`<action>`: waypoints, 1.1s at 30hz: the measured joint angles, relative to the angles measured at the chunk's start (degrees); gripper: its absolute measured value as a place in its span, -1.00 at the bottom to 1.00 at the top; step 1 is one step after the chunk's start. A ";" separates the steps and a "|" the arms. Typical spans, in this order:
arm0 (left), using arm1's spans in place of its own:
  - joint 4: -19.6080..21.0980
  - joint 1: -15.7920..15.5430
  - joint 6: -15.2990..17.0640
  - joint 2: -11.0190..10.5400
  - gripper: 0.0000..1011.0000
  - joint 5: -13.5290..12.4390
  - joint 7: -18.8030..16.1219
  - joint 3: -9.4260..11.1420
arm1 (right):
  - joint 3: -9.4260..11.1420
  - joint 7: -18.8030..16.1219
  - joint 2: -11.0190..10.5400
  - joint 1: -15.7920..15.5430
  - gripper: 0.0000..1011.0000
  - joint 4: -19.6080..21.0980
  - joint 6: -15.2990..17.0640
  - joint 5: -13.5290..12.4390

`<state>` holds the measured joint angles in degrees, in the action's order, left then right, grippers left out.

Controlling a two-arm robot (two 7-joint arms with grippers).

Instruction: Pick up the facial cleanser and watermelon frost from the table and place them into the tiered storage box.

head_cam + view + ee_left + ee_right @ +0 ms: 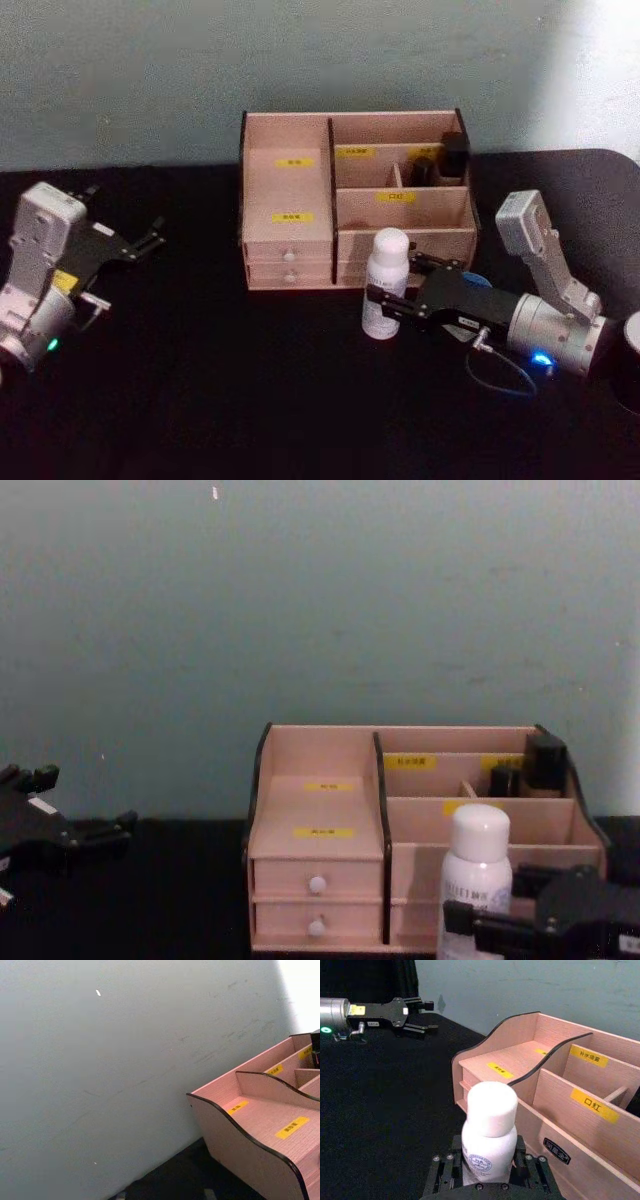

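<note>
Fingers (441,1172) of our right gripper (384,302) were closing around the upright facial cleanser (388,268) just before the tiered storage box (290,180) at the bench's (250,390) far edge; our left gripper (155,233) sat splayed near its left edge.

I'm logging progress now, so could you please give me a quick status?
Right gripper closing around facial cleanser, upright before tiered storage box. Left gripper open, parked far left. Dark items in box's back-right compartment.
</note>
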<state>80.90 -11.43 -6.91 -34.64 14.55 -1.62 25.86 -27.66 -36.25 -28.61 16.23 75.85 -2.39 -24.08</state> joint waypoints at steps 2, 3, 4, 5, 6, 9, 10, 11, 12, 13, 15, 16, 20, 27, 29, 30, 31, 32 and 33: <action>0.00 0.00 0.00 0.00 0.98 0.00 0.00 0.00 | 0.00 0.01 0.00 0.00 0.23 0.00 0.01 0.00; 0.00 0.00 0.00 0.00 0.98 0.00 0.00 0.00 | 0.00 0.01 0.00 0.00 0.18 0.00 0.01 0.00; 0.00 0.00 0.00 0.00 0.98 0.00 0.00 0.00 | 0.01 0.02 0.00 0.00 0.18 0.00 0.01 0.00; 0.00 0.00 0.00 0.00 0.98 0.00 0.00 0.00 | 0.00 0.02 0.00 0.00 0.18 0.00 0.01 0.00; 0.00 0.00 0.00 0.00 0.98 0.00 0.00 0.00 | 0.00 0.02 0.00 0.00 0.18 0.00 0.01 0.00; 0.00 0.00 0.00 0.00 0.98 0.00 0.00 0.00 | 0.00 0.02 0.00 0.00 0.18 0.00 0.00 0.00; 0.00 0.00 0.00 0.00 0.98 0.00 0.00 0.00 | 0.00 0.02 0.00 0.00 0.18 0.00 0.00 0.00; 0.00 0.00 0.00 0.00 0.98 0.00 0.00 0.00 | 0.00 0.02 0.00 0.00 0.18 0.00 0.01 0.00; 0.00 0.00 0.00 0.00 0.98 0.00 0.00 0.00 | 0.00 0.02 0.00 0.00 0.18 0.00 0.01 0.00; 0.00 0.00 0.00 0.00 0.98 0.00 0.00 0.00 | 0.00 0.02 0.00 0.00 0.18 0.00 0.01 0.00; 0.00 0.00 0.00 0.00 0.98 0.00 0.00 0.00 | 0.00 0.02 0.00 0.00 0.18 0.00 0.00 0.00; 0.00 0.00 0.00 0.00 0.98 0.00 0.00 0.00 | 0.01 0.02 0.00 0.00 0.18 0.00 0.00 0.00; 0.00 0.00 0.00 0.00 0.98 0.00 0.00 0.00 | 0.07 -0.01 -0.18 -0.07 0.18 0.16 -0.41 0.11; 0.00 0.00 0.00 0.00 0.98 0.00 0.00 0.00 | 0.47 -1.34 -1.12 -0.47 0.18 1.45 -0.91 -0.68; 0.00 0.00 0.00 0.00 0.98 0.00 0.00 0.00 | 0.73 -1.83 -1.63 -0.79 0.18 2.34 -0.86 -1.31; 0.00 0.00 0.00 0.00 0.98 0.00 0.00 0.00 | 0.82 -1.92 -1.76 -0.88 0.18 2.59 -0.86 -1.49; 0.00 0.00 0.00 0.00 0.98 0.00 0.00 0.00 | 0.98 -2.00 -1.94 -1.02 0.18 3.01 -0.86 -1.80; 0.00 0.00 0.00 0.00 0.98 0.00 0.00 0.00 | 1.23 -2.09 -2.20 -1.22 0.18 3.65 -0.86 -2.28; 0.00 0.00 0.00 0.00 0.98 0.00 0.00 0.00 | 1.39 -2.10 -2.29 -1.30 0.18 4.03 -0.86 -2.54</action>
<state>80.90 -11.43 -6.91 -34.65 14.55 -1.62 25.86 -26.26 -38.35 -30.90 14.93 79.88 -3.25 -26.62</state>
